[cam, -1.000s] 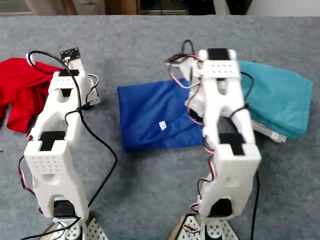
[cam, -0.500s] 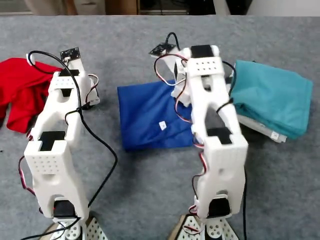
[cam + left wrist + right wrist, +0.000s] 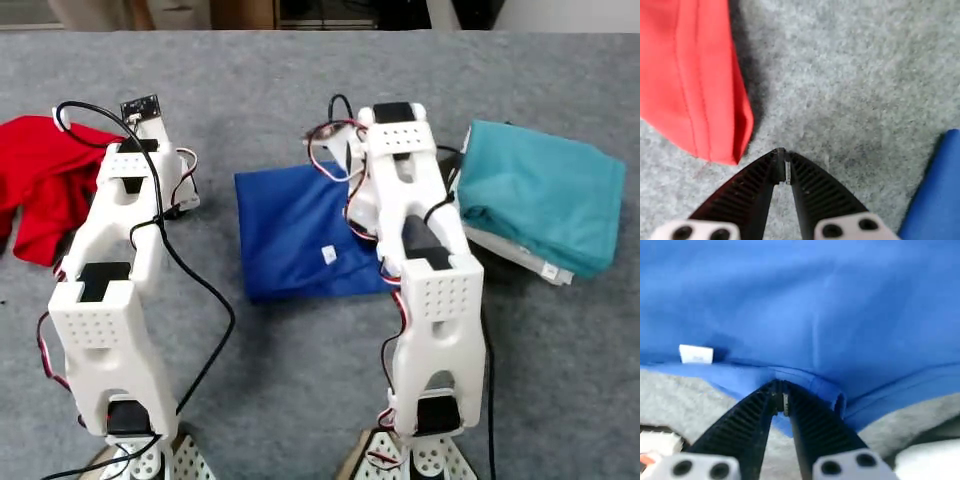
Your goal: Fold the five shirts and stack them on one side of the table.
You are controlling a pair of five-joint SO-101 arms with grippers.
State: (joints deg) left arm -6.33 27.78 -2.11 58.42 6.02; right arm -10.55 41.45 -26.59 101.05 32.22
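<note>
On the grey tabletop (image 3: 300, 380) the folded blue shirt (image 3: 300, 235) lies mid-table, near the teal shirt (image 3: 545, 190), likely the stack. The right pincer (image 3: 782, 399), tips together, is at its hem, probably to drag it; whether it has caught cloth is unclear. The left pincer (image 3: 784, 167), closed and empty, waits by the red shirt (image 3: 40, 180).

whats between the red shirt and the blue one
In the high view the left arm stands there; the left wrist view shows bare grey table beneath.

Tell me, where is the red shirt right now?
In the high view the red shirt lies at the table's left edge, beside the left arm, well apart from the blue shirt in the middle.
</note>
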